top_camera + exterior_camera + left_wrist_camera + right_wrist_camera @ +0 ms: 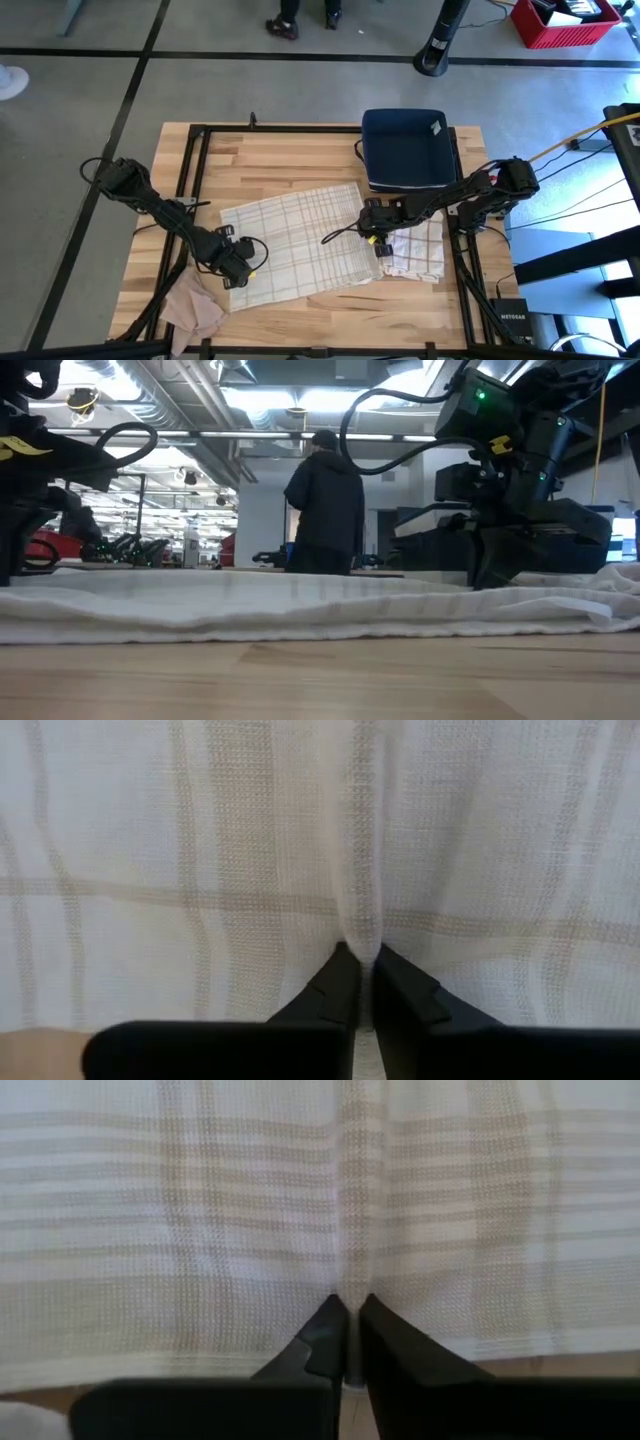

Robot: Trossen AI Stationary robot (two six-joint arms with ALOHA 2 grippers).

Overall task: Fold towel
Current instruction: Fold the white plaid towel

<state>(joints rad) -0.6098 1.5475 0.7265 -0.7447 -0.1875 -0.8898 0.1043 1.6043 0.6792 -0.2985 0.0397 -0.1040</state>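
A white towel (300, 240) with beige checks lies spread flat on the wooden table (300, 150). My left gripper (240, 272) stands at the towel's left edge, close to its near-left corner, pointing down, and is shut on the cloth (365, 990). My right gripper (376, 243) stands at the towel's right edge, toward its near-right corner, and is also shut on the cloth (350, 1335). In the low view the towel (300, 605) lies as a low white band, with my right gripper (490, 575) down on it. My left gripper pinches a small raised ridge of the towel (362, 925) between its two fingertips, just inside the left edge. The fingers come from above, pointing steeply down. The rest of the towel lies flat on the table. My right gripper pinches a narrow ridge of the towel (352, 1275) between its two fingertips, close to the right edge, where bare table (570, 1360) shows beside it. The fingers slant down from the table's right side. The towel around the pinch lies flat on the table.
A second, folded checked towel (418, 250) lies right beside my right gripper. A pinkish cloth (195, 310) hangs over the near-left corner. A dark blue tray (405, 150) stands at the far right. A person (325, 500) stands beyond the table.
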